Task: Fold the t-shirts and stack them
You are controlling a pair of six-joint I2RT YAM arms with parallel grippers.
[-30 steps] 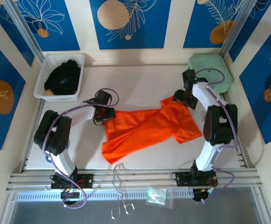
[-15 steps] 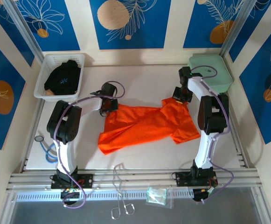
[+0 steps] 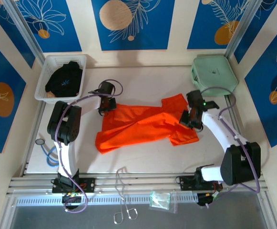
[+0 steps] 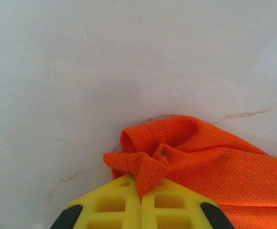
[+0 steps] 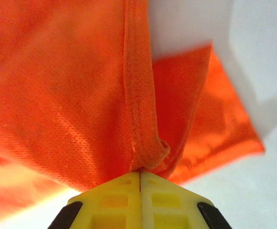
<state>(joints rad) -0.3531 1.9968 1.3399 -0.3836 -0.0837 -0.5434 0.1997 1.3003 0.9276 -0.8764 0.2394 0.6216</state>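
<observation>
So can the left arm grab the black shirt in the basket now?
Probably not yet. The left gripper is shut on a corner of the orange shirt, so it would have to let go first. The black shirt lies in the open basket nearby, with nothing over it.

The t-shirt (image 3: pixel 148 125) is bright orange; the garment (image 3: pixel 66 78) is black with a pale-blue star mark. Tabletop (image 3: pixel 143 81) and basket (image 3: pixel 64 57) are white, the case (image 3: pixel 214 74) mint green. Wall panels (image 3: pixel 148 28) are blue with white leaf outlines and orange discs.

The right hand (image 5: pixel 139 179) pinches a hemmed fold of the orange t-shirt (image 5: pixel 57 95), white table (image 5: pixel 267 43) behind it.
</observation>
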